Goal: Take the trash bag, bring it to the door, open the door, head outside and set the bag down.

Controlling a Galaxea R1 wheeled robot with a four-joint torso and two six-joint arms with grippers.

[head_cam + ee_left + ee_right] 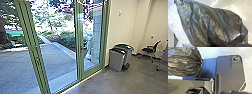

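Black trash bag (209, 25) is near the left claw (235, 45).

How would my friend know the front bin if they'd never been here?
Find the tall, green-framed glass doors. Look just right of them, by the pale wall. The front bin is grey with a blackish top, while the back bin, partly hidden behind it, has a dark green lid.

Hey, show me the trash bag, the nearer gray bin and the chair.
Trash bag (218, 27): left wrist view, on its dark creased side.
Nearer bin (116, 60): head view, on its gray wall.
Chair (147, 50): head view, on its seat.
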